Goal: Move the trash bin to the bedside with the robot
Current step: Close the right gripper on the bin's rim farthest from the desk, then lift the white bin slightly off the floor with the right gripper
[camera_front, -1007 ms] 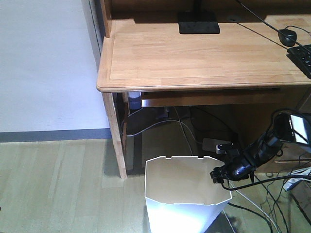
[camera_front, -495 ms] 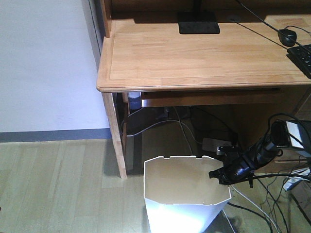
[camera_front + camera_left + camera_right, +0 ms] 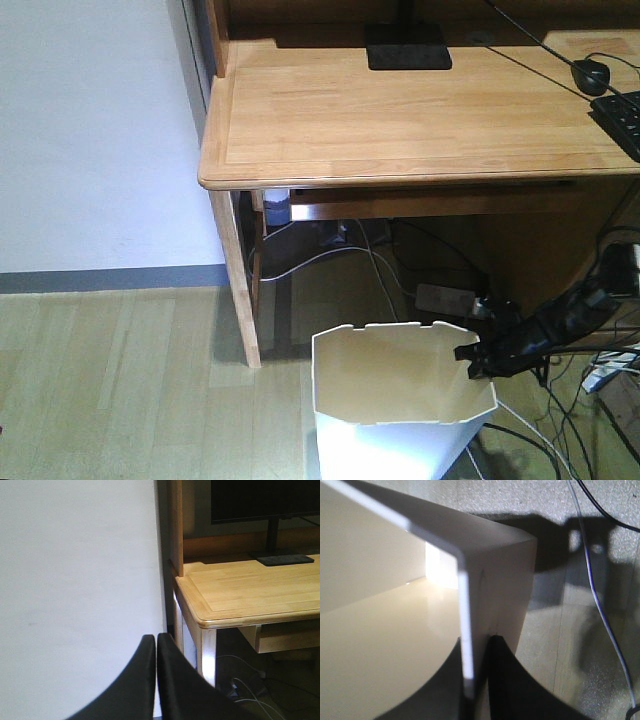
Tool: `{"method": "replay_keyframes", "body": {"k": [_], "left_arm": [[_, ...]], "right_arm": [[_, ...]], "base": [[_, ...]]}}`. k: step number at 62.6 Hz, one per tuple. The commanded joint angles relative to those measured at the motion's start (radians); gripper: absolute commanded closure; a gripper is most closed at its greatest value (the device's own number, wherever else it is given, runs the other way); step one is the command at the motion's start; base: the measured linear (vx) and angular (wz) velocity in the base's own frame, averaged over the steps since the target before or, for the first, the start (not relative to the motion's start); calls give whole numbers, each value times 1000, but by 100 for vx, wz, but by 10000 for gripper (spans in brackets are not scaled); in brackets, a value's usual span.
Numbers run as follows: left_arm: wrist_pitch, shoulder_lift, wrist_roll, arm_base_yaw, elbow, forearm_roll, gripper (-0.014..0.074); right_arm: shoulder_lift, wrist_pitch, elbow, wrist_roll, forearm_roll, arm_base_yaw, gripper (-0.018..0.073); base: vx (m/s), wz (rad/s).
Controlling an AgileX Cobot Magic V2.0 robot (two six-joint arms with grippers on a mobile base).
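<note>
Light wood-plank floor [image 3: 120, 380] meets a white wall [image 3: 90, 130] with a grey skirting strip, and a light wooden desk [image 3: 400, 110] fills the upper half of the front view. On the desk we note a black monitor base [image 3: 408, 47], a mouse [image 3: 591, 72] and the corner of a keyboard [image 3: 622, 118]. Beneath it, loose cables [image 3: 370, 262] and a small grey box [image 3: 445, 297] lie in shadow. We find the trash bin [image 3: 390, 450] upright on the floor in front of the desk. It stands to the right of the desk's left leg [image 3: 236, 270] and apart from it. The bin's lower part is cut off by the bottom edge of the view, and its cream inside is open to the camera. The right arm [image 3: 560, 318] reaches in low from the right, and the right gripper [image 3: 478, 362] sits at the bin's right rim corner. From the right wrist we see the bin's thin wall running down between the two dark fingers [image 3: 515, 690], one inside and one outside. They are pinched onto it with no gap that we can make out. The left gripper [image 3: 155, 647] faces the white wall and the desk's corner, with a dark monitor [image 3: 265, 500] above. Its fingers are pressed together with nothing between them.
</note>
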Motion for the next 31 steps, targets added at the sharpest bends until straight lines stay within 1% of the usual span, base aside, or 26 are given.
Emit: {"method": "replay_keyframes", "body": {"k": [1,6,13,19,22,27,31], "left_arm": [[-73,-5,-4,0,-24,-2,603],[-73,-5,-4,0,-24,-2,603],[-73,-5,-4,0,-24,-2,603],[-73,-5,-4,0,-24,-2,603],[-73,-5,-4,0,-24,-2,603],[-73,-5,-4,0,-24,-2,603],[-73,-5,-4,0,-24,-2,603]], "right_arm": [[-136,269,-14,-12,57,-35,564],[-173,342,-7,-12,45,-46,564],[-250,331,59,-32,33,-53,563],[-342,275,162,-88,56,-54,563],[-387,256,214,-134,75,-56,563],[-461,259,298,-201,107,-56,563],[-522,269,366,-235,130,-56,563]], "base": [[0,0],[0,0],[0,0],[0,0],[0,0],[0,0],[0,0]]}}
